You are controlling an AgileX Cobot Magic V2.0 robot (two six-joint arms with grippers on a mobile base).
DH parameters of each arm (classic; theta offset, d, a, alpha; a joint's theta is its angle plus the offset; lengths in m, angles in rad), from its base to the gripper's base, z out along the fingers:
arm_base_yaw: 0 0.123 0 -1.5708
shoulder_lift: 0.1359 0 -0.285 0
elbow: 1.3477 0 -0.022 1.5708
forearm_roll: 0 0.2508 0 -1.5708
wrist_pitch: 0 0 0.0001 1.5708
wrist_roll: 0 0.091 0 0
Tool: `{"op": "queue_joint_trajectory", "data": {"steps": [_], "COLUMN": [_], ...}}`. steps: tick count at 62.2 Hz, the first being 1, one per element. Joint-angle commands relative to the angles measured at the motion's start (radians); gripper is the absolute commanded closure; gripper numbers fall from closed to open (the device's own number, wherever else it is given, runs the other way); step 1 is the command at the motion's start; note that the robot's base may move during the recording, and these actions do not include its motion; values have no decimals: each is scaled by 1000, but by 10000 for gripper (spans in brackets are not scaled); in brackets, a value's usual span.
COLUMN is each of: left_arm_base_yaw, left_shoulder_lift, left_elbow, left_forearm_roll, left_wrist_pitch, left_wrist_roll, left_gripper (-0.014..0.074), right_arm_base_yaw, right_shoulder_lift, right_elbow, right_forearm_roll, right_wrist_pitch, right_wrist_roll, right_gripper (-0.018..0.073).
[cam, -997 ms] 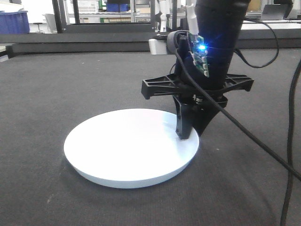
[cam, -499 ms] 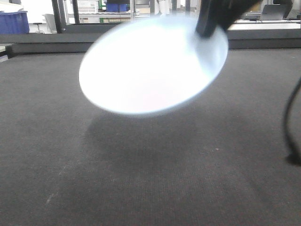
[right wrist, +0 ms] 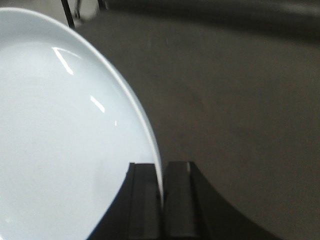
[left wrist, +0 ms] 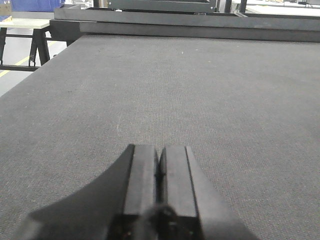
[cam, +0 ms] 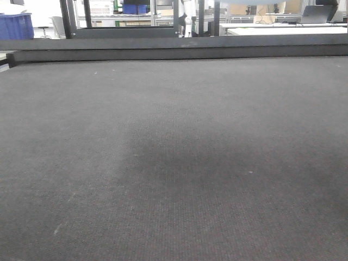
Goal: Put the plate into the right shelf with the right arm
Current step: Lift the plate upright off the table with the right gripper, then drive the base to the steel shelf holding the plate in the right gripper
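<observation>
The right gripper [right wrist: 162,200] pinches the rim of the white plate [right wrist: 65,130] between clamped fingers, holding it clear of the dark mat [cam: 174,163] for the carry to the shelf (out of view). The left gripper [left wrist: 159,175] hangs closed and empty above the same mat; a blue bin [cam: 15,26] stands beyond.

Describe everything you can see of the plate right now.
The plate is plain white, round and shallow, with a low sloping rim; it looks like glossy ceramic, with streaks of reflected light and no marks. Only part shows, in the right wrist view, cut off at left and bottom. The right pincer is clamped on its rim, one finger on each face; nothing else visibly touches it. The dark mat lies behind it.
</observation>
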Motion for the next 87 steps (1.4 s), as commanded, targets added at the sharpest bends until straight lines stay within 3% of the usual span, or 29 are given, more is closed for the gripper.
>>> {"op": "queue_joint_trajectory", "data": {"steps": [1,12,25,87], "left_arm_base_yaw": [3,3,3,3], "left_shoulder_lift": [-7,-7,-7,-7], "left_elbow": [10,10,10,10], "left_forearm_roll": [-6,-6,-6,-6], "left_wrist_pitch": [-85,-85,-85,-85], "left_wrist_roll": [-3,-3,-3,-3], "left_gripper": [643,643,643,643], "right_arm_base_yaw": [-2,-2,-2,-2], "right_shoulder_lift": [-94,-224,-247,-247], "right_elbow": [88,286,378,380], "right_forearm_roll": [-27,-27,-27,-27], "right_wrist_pitch": [-265,-493,-618,-617], "right_wrist_roll": [-1,-1,-1,-1], "right_gripper": [503,503,503,503]}}
